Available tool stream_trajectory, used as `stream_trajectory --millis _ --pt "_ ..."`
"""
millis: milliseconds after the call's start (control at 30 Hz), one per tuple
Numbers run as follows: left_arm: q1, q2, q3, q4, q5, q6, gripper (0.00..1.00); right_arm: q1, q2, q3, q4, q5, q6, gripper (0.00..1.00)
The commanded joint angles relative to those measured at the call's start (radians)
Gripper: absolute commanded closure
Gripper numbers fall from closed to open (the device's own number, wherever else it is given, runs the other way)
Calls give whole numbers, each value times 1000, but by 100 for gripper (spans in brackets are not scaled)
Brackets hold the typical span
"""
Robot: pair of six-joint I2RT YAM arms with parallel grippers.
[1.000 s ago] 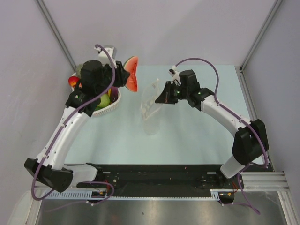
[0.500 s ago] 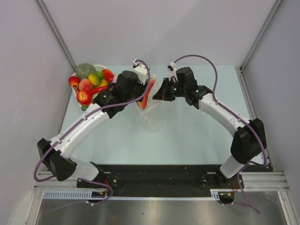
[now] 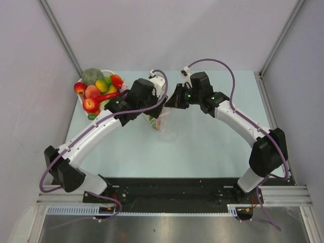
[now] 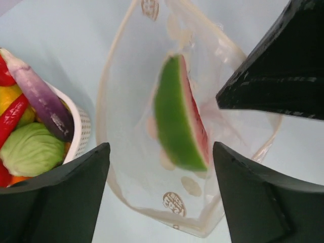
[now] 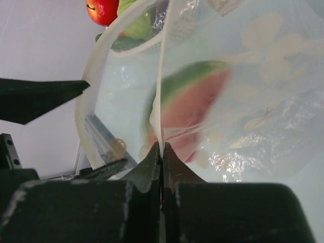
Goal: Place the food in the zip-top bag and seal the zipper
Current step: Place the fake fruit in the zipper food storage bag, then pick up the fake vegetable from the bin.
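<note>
The clear zip-top bag point(image 3: 169, 130) stands open at mid-table. My right gripper point(image 3: 174, 101) is shut on its mouth edge, pinching the zipper strip point(image 5: 161, 76) between its fingertips point(image 5: 162, 148). My left gripper point(image 3: 154, 109) hovers over the mouth, open and empty point(image 4: 161, 152). The red-and-green watermelon slice point(image 4: 179, 121) is inside the bag, free of the fingers; it also shows through the plastic in the right wrist view point(image 5: 190, 104). The rest of the food, including a red apple point(image 3: 90, 105) and a red pepper point(image 4: 12, 119), sits in the white basket point(image 3: 108, 72).
The basket point(image 4: 81, 126) stands just left of the bag and holds a purple eggplant point(image 4: 43, 96) and a green cabbage piece point(image 4: 30, 149). Grey walls enclose the table on three sides. The right gripper's black finger point(image 4: 283, 71) is close above the bag mouth.
My left arm swung from the basket to over the bag carrying the watermelon slice, then opened; the slice is now in the bag. My right gripper kept hold of the bag edge.
</note>
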Motion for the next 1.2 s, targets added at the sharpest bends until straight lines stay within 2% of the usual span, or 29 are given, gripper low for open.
stream_trajectory --millis 0,100,200,267,300,333,367,567,767,900,1167 --pt "70 -66 124 30 127 -34 9 -1 -9 17 8 -5 -24 100" --pt "137 -103 132 103 186 -39 0 -5 -15 -12 12 -2 -36 100" --pt "199 -94 142 107 160 -10 0 -15 -20 -27 18 -8 -38 100" --pt "268 -46 149 90 200 -34 1 -18 -21 -30 21 -14 -39 100" --pt "350 -26 161 71 226 -54 2 -17 -21 -32 21 -16 -38 100" --pt "386 32 173 58 259 -86 3 -18 -21 -32 23 -17 -39 100" --pt "441 60 187 47 260 -94 7 -20 -21 -32 23 -19 -39 100" --pt "565 219 215 73 333 -99 10 -29 -25 -38 20 -22 -44 100" --pt "610 334 215 131 378 -83 19 -37 -17 -44 27 -33 -38 100" --pt "615 397 199 197 364 -54 20 -41 -15 -44 26 -40 -39 100" --pt "616 499 238 228 352 -42 23 -58 -17 -49 24 -59 -30 100"
